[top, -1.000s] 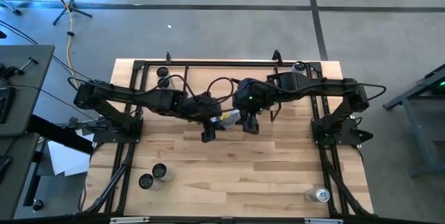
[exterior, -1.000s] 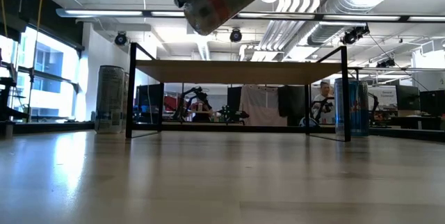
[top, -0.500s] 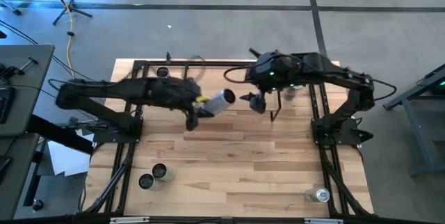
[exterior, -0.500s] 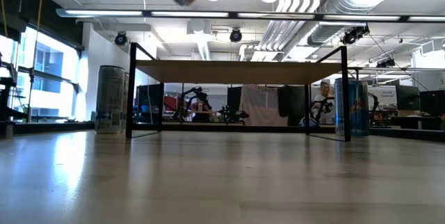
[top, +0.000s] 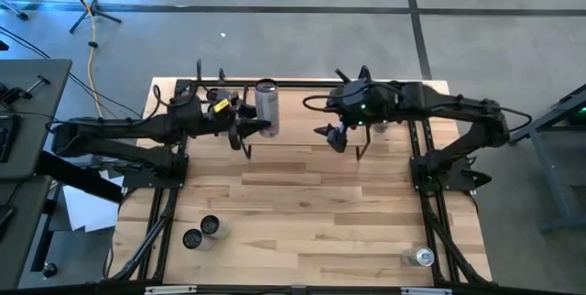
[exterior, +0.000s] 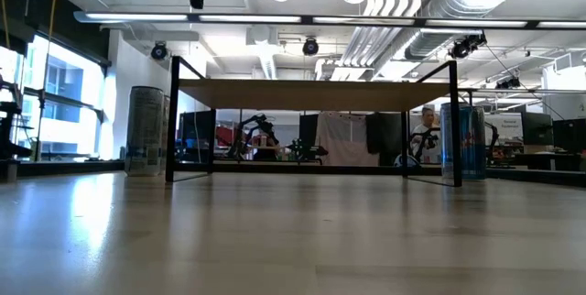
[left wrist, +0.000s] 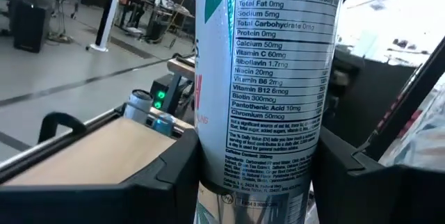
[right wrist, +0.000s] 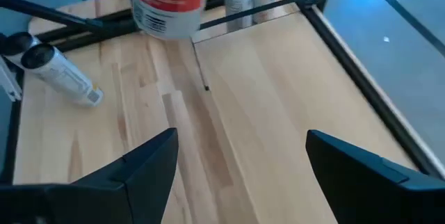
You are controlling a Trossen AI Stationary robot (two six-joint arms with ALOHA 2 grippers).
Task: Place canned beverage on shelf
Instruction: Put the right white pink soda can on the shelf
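L tool [top: 249, 131] has swung the can [top: 266, 104] left and upright, pinching it above the shelf's [exterior: 311, 93] far-left end. R tool [top: 341, 136] spread, backed off. Lowering comes next, prob.

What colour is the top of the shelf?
Plain light wood; the shelf shows best in the low view.

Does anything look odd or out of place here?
The can in the left gripper is upright in the air, high above the shelf. The right gripper waits nearby, jaws open. Nothing looks spilled or damaged.
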